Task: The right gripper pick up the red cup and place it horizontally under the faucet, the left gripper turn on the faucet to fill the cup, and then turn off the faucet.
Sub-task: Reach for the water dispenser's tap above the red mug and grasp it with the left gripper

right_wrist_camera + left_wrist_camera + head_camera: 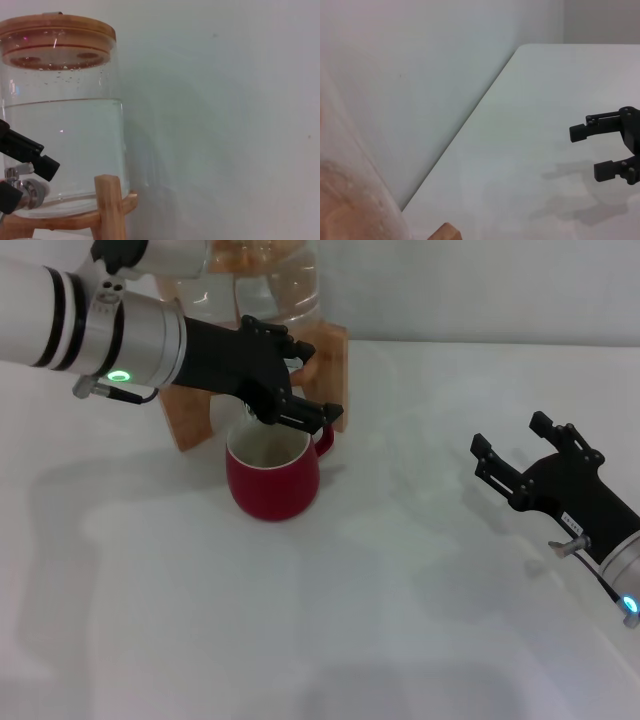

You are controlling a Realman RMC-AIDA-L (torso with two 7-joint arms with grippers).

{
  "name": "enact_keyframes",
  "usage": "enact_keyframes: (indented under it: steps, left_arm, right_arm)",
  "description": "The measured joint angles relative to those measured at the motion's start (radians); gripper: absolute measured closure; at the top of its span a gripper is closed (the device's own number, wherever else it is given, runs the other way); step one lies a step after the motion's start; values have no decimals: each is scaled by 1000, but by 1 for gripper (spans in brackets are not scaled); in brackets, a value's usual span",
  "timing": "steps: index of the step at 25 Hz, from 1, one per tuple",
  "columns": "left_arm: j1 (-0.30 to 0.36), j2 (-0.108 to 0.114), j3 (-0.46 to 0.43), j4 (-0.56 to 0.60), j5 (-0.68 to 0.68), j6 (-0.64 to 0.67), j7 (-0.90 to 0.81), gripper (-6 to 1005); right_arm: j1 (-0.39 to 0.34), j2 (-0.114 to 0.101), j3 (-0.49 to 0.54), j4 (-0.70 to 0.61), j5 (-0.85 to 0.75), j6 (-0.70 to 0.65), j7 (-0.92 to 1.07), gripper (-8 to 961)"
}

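Left gripper (300,390) at faucet (22,187), fingers apart, one each side of tap, touch unclear. Red cup (272,475) upright on white table (400,590), right under tap, below jaws. Inside of cup white, water can't tell. Right gripper (510,455) well apart to right, jaws open, holding nothing. Right wrist view shows glass jug (65,120) w/ water, wood lid (57,35), wood stand (107,210).

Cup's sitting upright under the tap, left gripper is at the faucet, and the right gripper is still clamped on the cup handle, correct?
Not quite. The right gripper is off the red cup, open and empty over the table well to its right, as the head view shows. The rest holds: cup upright under the faucet, left gripper at it.
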Motion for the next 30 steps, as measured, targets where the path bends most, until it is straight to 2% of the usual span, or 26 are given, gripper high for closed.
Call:
enact_keyframes:
  steps: [30]
  left_arm:
    - [-13,6,-7,25,-1,-53,-26,147]
  right_arm:
    - [5,0,0,-4,3,0,0,112]
